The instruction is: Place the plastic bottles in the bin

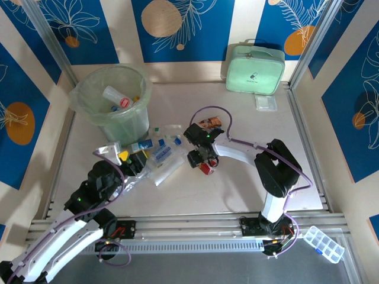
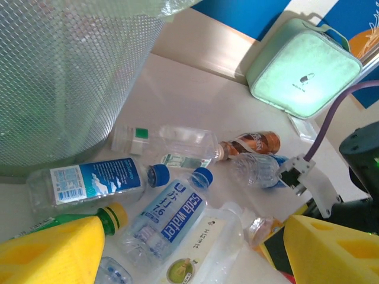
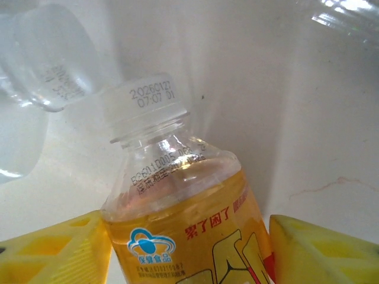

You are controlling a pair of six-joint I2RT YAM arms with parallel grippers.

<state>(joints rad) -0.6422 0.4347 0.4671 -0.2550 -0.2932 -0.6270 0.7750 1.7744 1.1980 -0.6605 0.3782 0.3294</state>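
R tool (image 3: 189, 254) down, gripping bottle (image 3: 177, 195); L tool (image 2: 189, 251) open.

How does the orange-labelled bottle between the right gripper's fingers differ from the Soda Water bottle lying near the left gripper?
Cap: the orange-labelled bottle has a white one, the Soda Water bottle a blue one. Label: orange-yellow against blue and white. Place: the orange-labelled bottle sits between the fingers of the right gripper; the Soda Water bottle lies on its side, ungripped. Both are clear plastic and capped.
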